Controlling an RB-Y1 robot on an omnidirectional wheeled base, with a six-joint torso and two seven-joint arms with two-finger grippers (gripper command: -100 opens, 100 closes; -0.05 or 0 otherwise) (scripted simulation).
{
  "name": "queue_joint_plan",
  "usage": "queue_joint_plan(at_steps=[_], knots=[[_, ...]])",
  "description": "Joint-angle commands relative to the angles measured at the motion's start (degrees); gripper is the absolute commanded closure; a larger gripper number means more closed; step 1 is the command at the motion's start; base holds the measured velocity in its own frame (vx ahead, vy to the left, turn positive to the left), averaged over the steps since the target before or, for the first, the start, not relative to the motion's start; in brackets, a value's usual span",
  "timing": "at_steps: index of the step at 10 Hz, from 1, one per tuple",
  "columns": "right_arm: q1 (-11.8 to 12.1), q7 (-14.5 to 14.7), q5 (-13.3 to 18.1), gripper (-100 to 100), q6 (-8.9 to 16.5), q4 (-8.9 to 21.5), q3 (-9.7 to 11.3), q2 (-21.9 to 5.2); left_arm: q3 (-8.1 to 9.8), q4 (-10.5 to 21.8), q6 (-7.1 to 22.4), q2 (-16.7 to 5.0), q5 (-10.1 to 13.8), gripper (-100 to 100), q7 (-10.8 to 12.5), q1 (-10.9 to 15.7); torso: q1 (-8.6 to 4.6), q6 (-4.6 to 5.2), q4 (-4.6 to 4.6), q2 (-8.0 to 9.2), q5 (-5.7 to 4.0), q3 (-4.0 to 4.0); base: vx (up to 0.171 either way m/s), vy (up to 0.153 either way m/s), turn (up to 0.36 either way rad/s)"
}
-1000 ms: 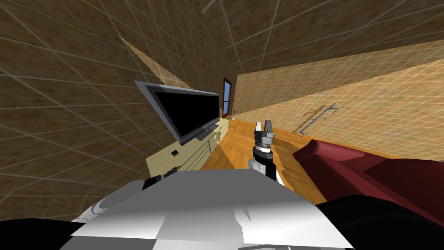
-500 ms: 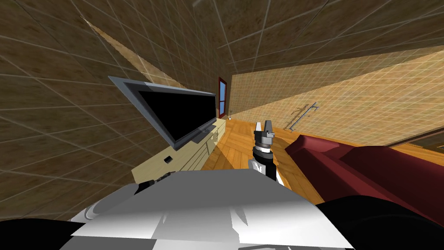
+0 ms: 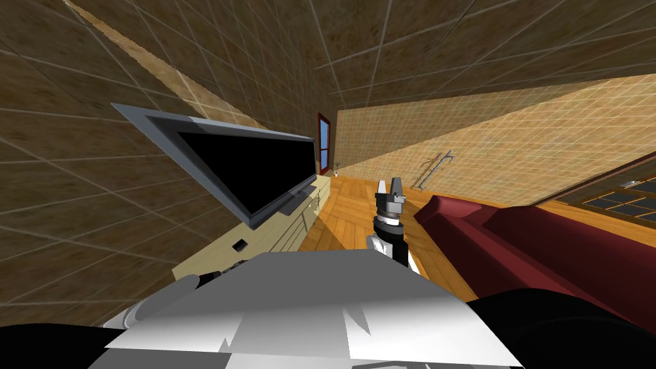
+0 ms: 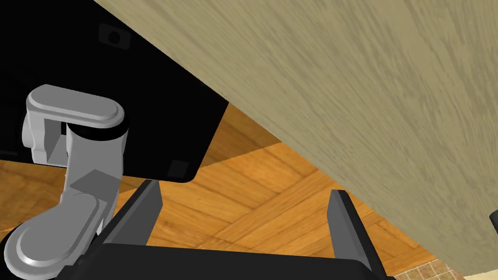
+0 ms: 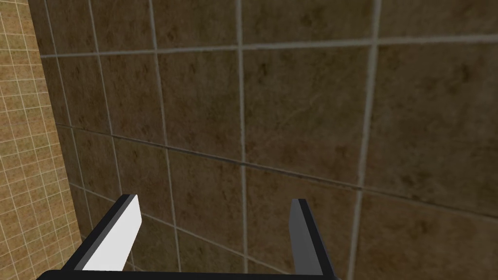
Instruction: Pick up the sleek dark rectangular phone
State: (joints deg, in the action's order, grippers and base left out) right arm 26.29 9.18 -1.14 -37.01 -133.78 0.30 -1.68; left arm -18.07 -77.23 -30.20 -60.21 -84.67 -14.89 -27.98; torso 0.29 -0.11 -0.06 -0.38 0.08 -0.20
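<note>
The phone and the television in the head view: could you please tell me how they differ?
The phone lies flat on top of the pale cabinet, while the television stands upright on its base. The phone looks far smaller than the television. Both are dark rectangles on the same cabinet.

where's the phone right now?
In the head view the phone lies flat on top of the pale cabinet to my left, towards its near end, just in front of the near lower corner of the TV.
</note>
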Motion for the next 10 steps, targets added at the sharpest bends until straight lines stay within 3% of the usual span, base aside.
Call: queue_joint_plan(at_steps=[1,2,4,6,7,8,9,10], knots=[[0.0,0.0,0.0,0,0.0,0.0,0.0,0.0,-1.38,2.58,0.5,-0.88,-2.86,-100,-1.17,0.68,0.0,0.0,0.0,0.0,0.0,0.0,0.073,0.049,-0.155],[0.0,0.0,0.0,0,0.0,0.0,0.0,0.0,-2.63,4.48,1.05,-1.5,-4.99,-100,-1.89,1.19,0.05,0.03,-0.01,-0.05,0.0,-0.02,0.116,0.091,-0.262],[0.01,0.0,0.0,0,0.0,0.0,-0.01,-0.01,-2.63,4.58,1.05,-1.5,-6.56,-100,-1.89,1.19,0.19,0.0,-0.03,-0.15,0.04,-0.09,0.069,0.063,-0.068],[0.0,0.0,0.0,0,0.0,0.0,0.0,0.0,-5.1,7.91,2.12,-2.35,-10.7,-100,-3.25,2.15,-0.03,0.03,0.0,-0.02,-0.02,-0.01,0.081,0.049,-0.232],[0.0,0.0,0.0,0,0.0,0.0,0.0,0.0,-5.1,8.24,2.12,-2.35,-11.81,-100,-3.25,2.15,0.08,0.05,-0.02,-0.15,0.01,-0.08,0.084,0.082,-0.067],[0.01,0.0,0.0,0,0.0,0.0,-0.01,0.0,-6.3,9.75,2.63,-2.6,-14.16,-100,-3.86,2.57,0.12,-0.03,-0.03,-0.12,0.03,-0.07,0.077,0.079,-0.089],[0.0,0.0,0.0,0,0.0,0.0,0.0,0.0,-6.3,9.88,2.63,-2.6,-14.16,-100,-3.86,2.57,0.13,0.0,-0.02,-0.1,0.03,-0.06,0.065,0.058,-0.07],[0.01,0.0,0.0,0,0.0,0.0,0.0,0.0,-7.45,11.38,3.11,-2.77,-16.3,-100,-4.43,2.95,0.05,-0.01,-0.02,-0.06,0.02,-0.04,0.061,0.053,-0.127]])
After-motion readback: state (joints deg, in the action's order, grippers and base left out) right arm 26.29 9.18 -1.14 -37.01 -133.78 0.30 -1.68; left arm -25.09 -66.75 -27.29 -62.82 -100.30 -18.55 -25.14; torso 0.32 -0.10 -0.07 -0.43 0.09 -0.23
